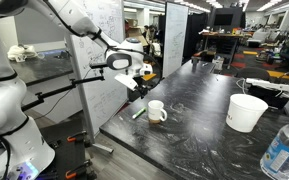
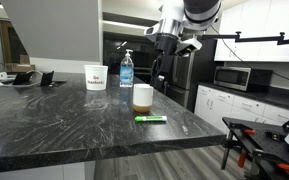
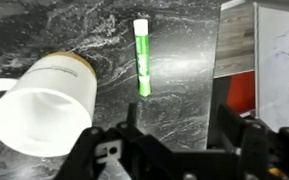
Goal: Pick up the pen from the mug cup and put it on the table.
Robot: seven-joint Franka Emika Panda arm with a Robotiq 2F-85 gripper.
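Black, grey-veined stone fills the wrist view, with the dark gripper (image 3: 176, 130) lowest in the frame. Its two fingers (image 3: 130, 128) stand wide apart at lower centre and lower right, with only the bare table (image 3: 184, 50) between them; it holds nothing.

Just past the fingers, at the left of that frame, is the white mug cup (image 3: 46, 100), its loop handle at the left edge. The pen (image 3: 142, 58) lies flat on the tabletop at upper centre, beside the mug and clear of it. Its barrel is green and its upper end is white.

In both exterior views the mug (image 1: 157, 111) (image 2: 142, 97) stands upright near the table's edge. The pen (image 1: 139, 113) (image 2: 151, 119) lies between the mug and that edge, close to the mug.

The gripper (image 1: 136, 85) (image 2: 160, 72) hangs in the air above and a little off to one side of the mug, touching neither mug nor pen. In an exterior view the white arm (image 1: 79, 25) comes in from the upper left, bends at the wrist and points the gripper down at a slant towards the table (image 1: 194, 100).

Farther along the table (image 2: 44, 110) stand a white tub (image 1: 247, 112) (image 2: 96, 77) and a clear bottle (image 1: 281, 150) (image 2: 126, 68), both well apart from the mug.
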